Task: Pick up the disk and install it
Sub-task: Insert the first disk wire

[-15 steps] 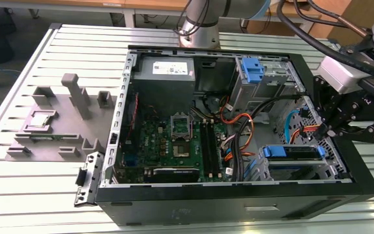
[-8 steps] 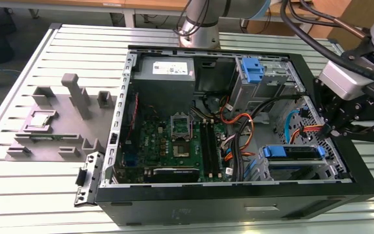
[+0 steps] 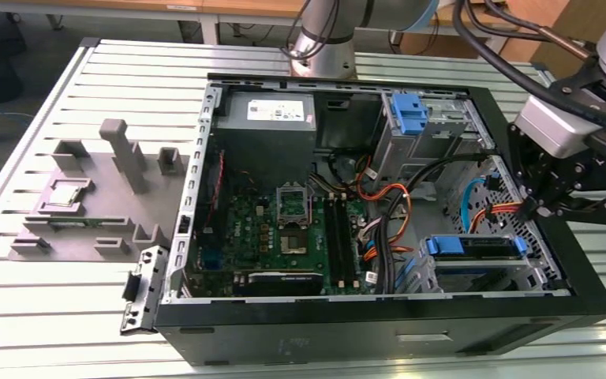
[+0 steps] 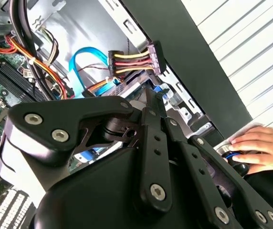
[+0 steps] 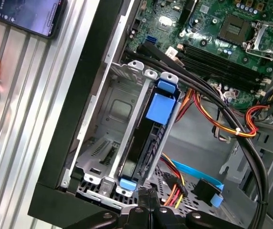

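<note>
sitting in bay, disk (image 5: 152, 138) beside gripper (image 5: 146, 199)

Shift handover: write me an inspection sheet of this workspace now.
Surface: slatted metal table, carrying an open computer case.
Job's things: the disk stands on edge in the drive cage at the case corner, blue bracket showing.
Clutter: grey fixture block beside the case; phone on the table.
Gripper: gripper hangs by the cage.
Cables: orange, red and yellow wire bundles; blue data cable.
Surroundings: a person's hand on the table.
</note>
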`<action>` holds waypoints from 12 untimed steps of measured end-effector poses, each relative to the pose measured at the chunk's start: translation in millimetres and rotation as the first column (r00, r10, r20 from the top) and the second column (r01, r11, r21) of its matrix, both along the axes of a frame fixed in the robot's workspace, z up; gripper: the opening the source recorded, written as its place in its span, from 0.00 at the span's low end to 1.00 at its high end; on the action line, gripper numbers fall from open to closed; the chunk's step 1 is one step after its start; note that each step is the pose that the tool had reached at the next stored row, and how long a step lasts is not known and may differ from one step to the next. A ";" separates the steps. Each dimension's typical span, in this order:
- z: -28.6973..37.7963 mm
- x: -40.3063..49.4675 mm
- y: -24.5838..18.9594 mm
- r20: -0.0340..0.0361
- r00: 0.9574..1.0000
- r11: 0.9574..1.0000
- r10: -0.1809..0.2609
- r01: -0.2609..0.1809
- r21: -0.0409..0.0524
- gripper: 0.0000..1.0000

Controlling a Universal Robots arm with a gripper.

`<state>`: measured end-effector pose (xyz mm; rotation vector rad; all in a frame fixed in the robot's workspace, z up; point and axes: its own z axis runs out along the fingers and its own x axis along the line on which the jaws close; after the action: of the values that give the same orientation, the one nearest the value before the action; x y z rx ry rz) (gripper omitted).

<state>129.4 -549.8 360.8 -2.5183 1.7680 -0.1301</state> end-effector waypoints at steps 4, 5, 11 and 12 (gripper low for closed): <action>-0.1 0.8 5.7 0.000 1.000 1.000 0.000 0.000 -0.003 0.10; -0.1 0.9 6.9 0.000 1.000 1.000 0.000 0.000 -0.004 0.10; -0.1 1.1 7.9 0.000 1.000 1.000 0.000 0.000 -0.005 0.10; -0.2 1.0 7.9 0.000 1.000 1.000 0.000 0.000 -0.005 0.10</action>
<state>130.4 -541.9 360.6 -2.5213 1.7696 -0.1349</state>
